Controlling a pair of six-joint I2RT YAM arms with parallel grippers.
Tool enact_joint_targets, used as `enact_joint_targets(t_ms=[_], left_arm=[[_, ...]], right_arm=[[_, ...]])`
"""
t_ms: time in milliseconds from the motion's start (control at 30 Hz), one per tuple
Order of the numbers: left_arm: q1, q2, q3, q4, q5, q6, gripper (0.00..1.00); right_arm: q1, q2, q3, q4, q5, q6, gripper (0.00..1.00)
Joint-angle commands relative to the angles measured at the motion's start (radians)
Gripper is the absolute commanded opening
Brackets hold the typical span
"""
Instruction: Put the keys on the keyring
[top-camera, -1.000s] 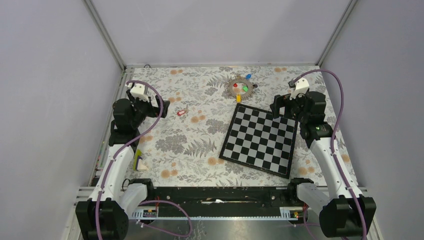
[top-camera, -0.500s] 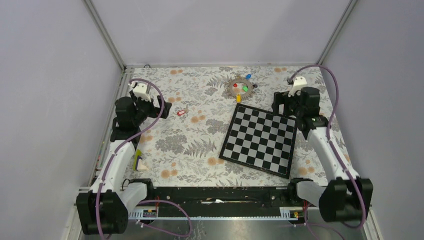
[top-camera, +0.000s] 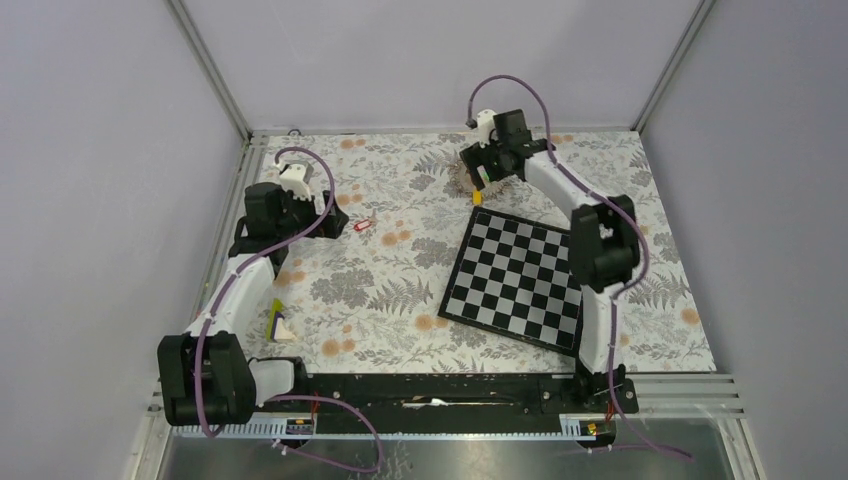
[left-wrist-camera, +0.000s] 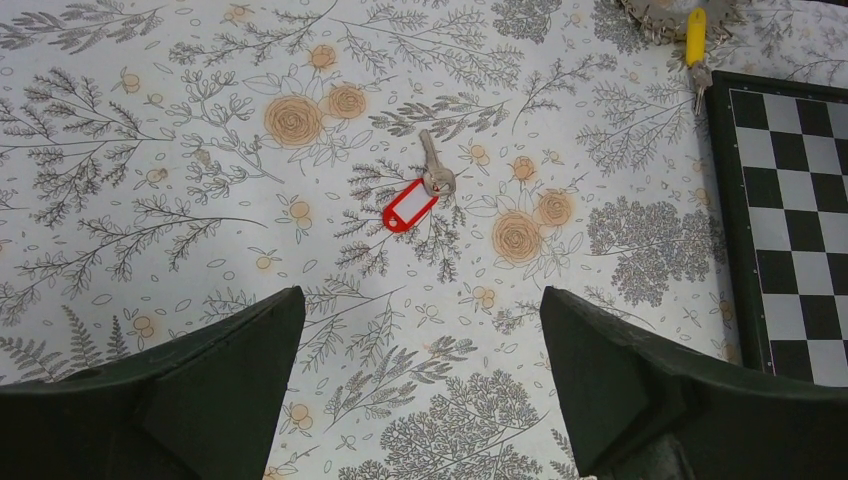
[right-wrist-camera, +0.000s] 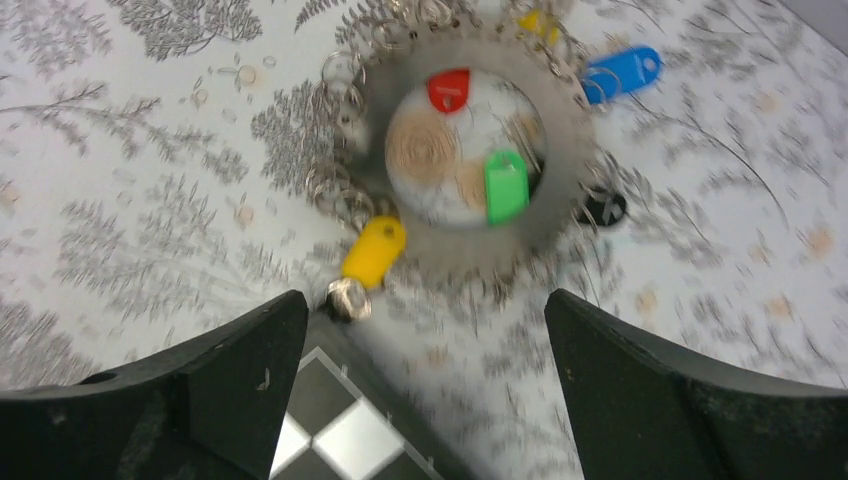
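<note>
The keyring (right-wrist-camera: 566, 140) is a large dark grey toothed ring on the floral cloth; in the top view (top-camera: 463, 181) my right arm partly hides it. Red (right-wrist-camera: 449, 88), green (right-wrist-camera: 506, 186), blue (right-wrist-camera: 620, 72) and yellow (right-wrist-camera: 374, 250) key tags lie in and around it. A loose red-tagged key (left-wrist-camera: 410, 206) lies alone on the cloth, also in the top view (top-camera: 363, 225). My left gripper (left-wrist-camera: 420, 320) is open and empty, just short of that key (top-camera: 335, 219). My right gripper (right-wrist-camera: 420, 330) is open and empty, above the ring's near side (top-camera: 482, 168).
A chessboard (top-camera: 520, 280) lies right of centre, its far corner under the right gripper (right-wrist-camera: 340, 430) and its edge in the left wrist view (left-wrist-camera: 790, 220). A small yellow and white object (top-camera: 278, 322) sits by the left arm. Grey walls enclose the table.
My right arm has swung from the right side to the far middle, over the keyring. My left gripper has moved a little toward the loose red key. Both stay open.
</note>
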Motion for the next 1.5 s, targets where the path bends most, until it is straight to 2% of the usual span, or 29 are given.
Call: enact_joint_targets(t_ms=[0, 267, 467, 600, 1033, 1333, 1467], left_arm=[[0.005, 0.022, 0.051, 0.01, 0.013, 0.017, 0.99], [0.004, 0.052, 0.052, 0.009, 0.031, 0.012, 0.99], [0.003, 0.055, 0.049, 0.01, 0.03, 0.016, 0.99], [0.005, 0.055, 0.049, 0.009, 0.032, 0.017, 0.99], [0.004, 0.039, 0.046, 0.009, 0.051, 0.013, 0.99], [0.004, 0.027, 0.043, 0.008, 0.051, 0.018, 0.99], [0.003, 0.027, 0.041, 0.008, 0.047, 0.018, 0.99]], right_arm=[[0.013, 0.204, 0.246, -0.194, -0.068, -0.065, 0.95], [0.028, 0.52, 0.706, -0.39, -0.182, -0.002, 0.92], [0.046, 0.61, 0.794, -0.405, -0.185, 0.006, 0.89], [0.059, 0.616, 0.765, -0.405, -0.189, 0.011, 0.78], [0.196, 0.518, 0.596, -0.405, -0.19, -0.016, 0.3], [0.295, 0.338, 0.37, -0.403, -0.289, -0.022, 0.16], [0.299, 0.248, 0.231, -0.401, -0.358, -0.008, 0.15]])
